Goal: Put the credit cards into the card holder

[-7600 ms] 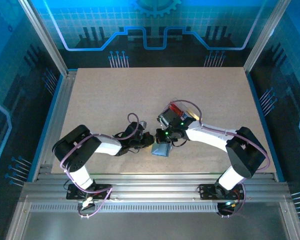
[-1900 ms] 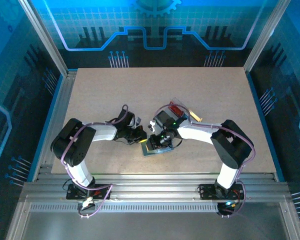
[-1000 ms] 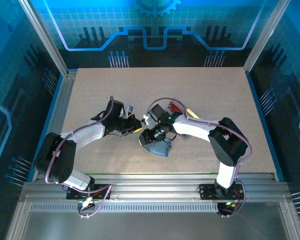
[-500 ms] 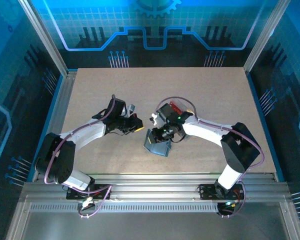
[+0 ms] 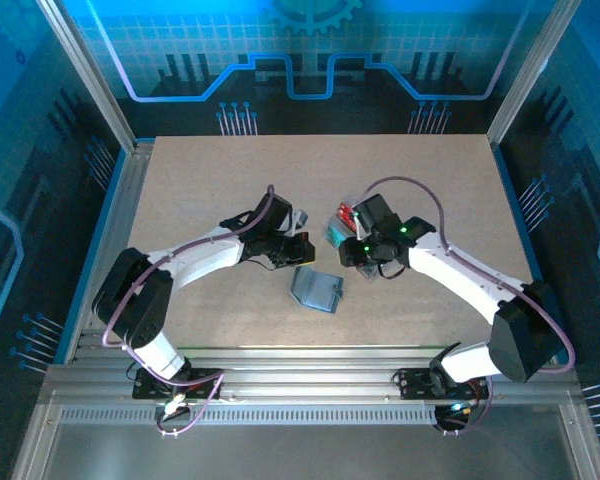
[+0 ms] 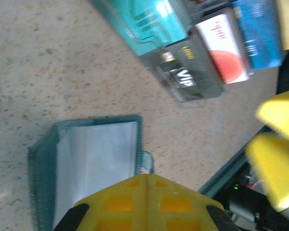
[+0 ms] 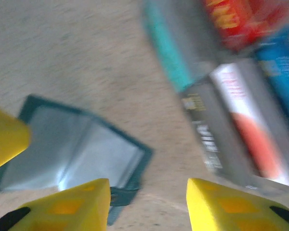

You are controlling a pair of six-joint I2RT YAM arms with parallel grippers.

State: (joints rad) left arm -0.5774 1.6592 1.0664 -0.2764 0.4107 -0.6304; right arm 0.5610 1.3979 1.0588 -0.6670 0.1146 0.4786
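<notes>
Unlike overhead, wrist views reveal the card holder (image 6: 86,168) open, pale inside; credit cards (image 6: 221,41) at one o'clock; left gripper (image 6: 145,190) closed empty, right gripper (image 7: 147,192) parted, empty

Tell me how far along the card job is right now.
Done: nothing yet; the card holder lies open on the table with no card visible inside. In hand: nothing; the right pincer is open and empty, the left pincer is shut with no card seen in it. To do: the credit cards, teal, black, red-and-white and blue, all lie beside the holder.
</notes>
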